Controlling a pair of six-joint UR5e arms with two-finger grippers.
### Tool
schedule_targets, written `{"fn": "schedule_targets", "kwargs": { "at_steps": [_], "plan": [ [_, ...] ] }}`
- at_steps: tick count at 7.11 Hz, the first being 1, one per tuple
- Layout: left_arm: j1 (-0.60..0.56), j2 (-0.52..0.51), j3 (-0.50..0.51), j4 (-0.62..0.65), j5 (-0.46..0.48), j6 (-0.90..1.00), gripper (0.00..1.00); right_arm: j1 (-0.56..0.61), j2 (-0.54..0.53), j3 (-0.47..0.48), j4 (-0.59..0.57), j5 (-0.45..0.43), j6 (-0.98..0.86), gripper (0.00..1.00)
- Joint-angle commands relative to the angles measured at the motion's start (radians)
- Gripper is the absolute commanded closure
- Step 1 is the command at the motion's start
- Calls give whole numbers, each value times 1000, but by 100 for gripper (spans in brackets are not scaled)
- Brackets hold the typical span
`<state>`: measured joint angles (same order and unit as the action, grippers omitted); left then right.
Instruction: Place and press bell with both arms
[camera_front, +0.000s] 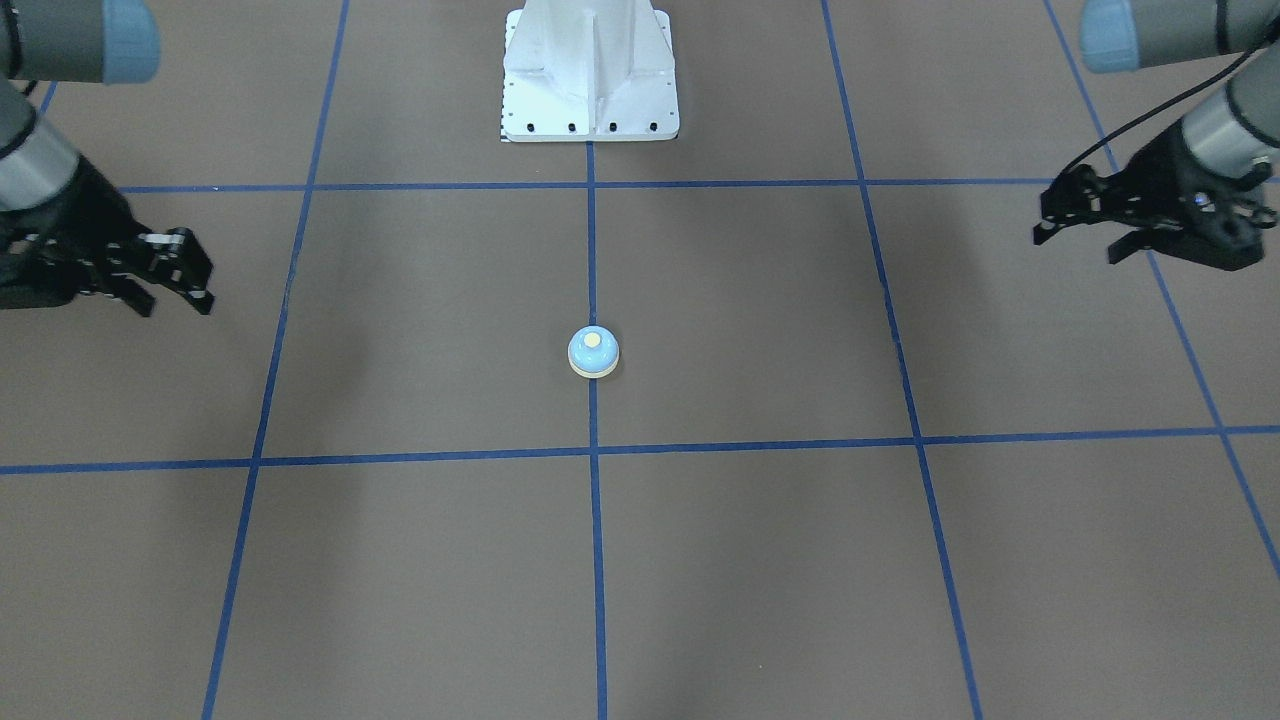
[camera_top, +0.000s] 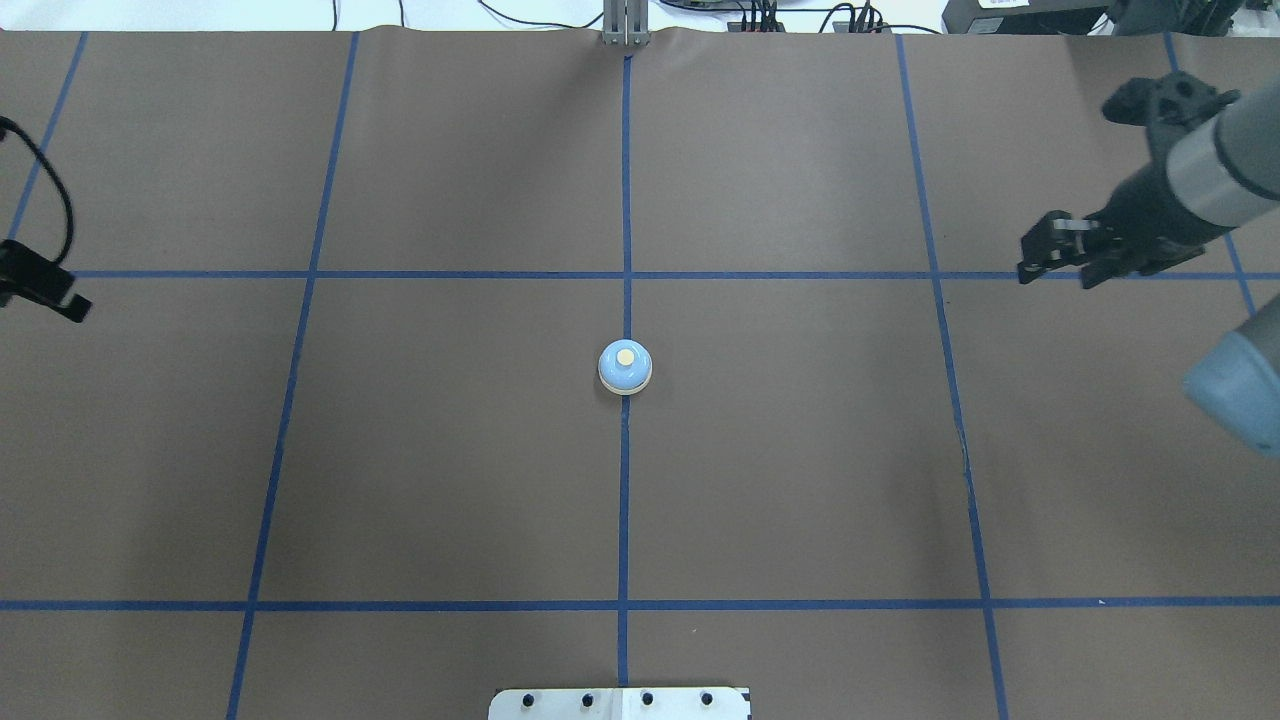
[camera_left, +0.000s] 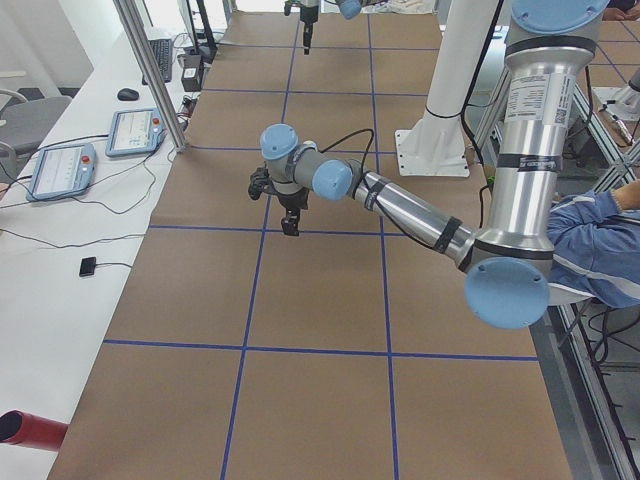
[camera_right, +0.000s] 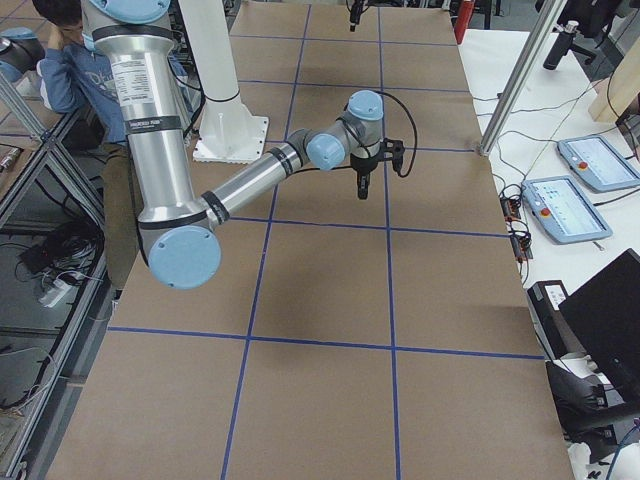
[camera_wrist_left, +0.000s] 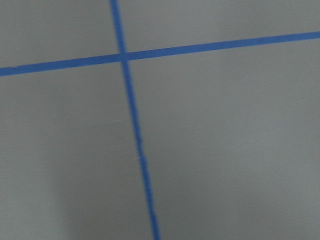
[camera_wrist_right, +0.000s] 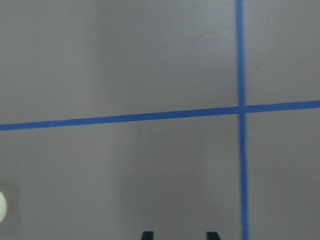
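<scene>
The bell (camera_front: 593, 352) stands upright on the brown table, on the blue centre tape line, with nothing touching it; it also shows in the overhead view (camera_top: 625, 367). My left gripper (camera_front: 1075, 245) hovers far to the bell's side near the table's end, its fingers apart and empty; only its edge (camera_top: 45, 290) shows in the overhead view. My right gripper (camera_front: 180, 290) hovers far off on the opposite side, open and empty, and also shows in the overhead view (camera_top: 1055, 275). In the right wrist view two fingertips (camera_wrist_right: 212, 234) stand apart over bare table.
The white bolted pedestal (camera_front: 590, 80) stands behind the bell on the robot's side. Blue tape lines (camera_top: 625, 500) grid the brown table. Side benches hold teach pendants (camera_left: 140, 130) (camera_right: 590, 165). A seated person (camera_left: 600, 250) is beside the table.
</scene>
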<state>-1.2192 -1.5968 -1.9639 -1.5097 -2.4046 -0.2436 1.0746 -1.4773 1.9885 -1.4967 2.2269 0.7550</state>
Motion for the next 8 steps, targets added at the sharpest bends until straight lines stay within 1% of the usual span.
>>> {"fn": "schedule_targets", "kwargs": {
  "at_steps": [1,2,3,4,5,6,7,8],
  "plan": [
    [-214,96,67,-1,11,317,1,247,-208,4,-3,62,-419,0],
    [-323,98,167,-9,12,469,1,339,-269,3,-7,63,-557,0],
    [-406,92,248,-7,12,606,1,414,-290,-3,-58,77,-668,0],
    [-425,87,270,-3,13,612,1,471,-287,-13,-135,80,-781,0],
    [-430,87,292,0,15,601,1,513,-287,-28,-178,80,-862,0],
    [-431,89,316,0,13,584,1,530,-294,-33,-189,82,-879,0],
    [-431,98,318,0,13,522,1,532,-293,-33,-189,80,-879,0],
    [-437,109,332,-1,21,505,1,530,-285,-31,-189,80,-879,0]
  ]
}}
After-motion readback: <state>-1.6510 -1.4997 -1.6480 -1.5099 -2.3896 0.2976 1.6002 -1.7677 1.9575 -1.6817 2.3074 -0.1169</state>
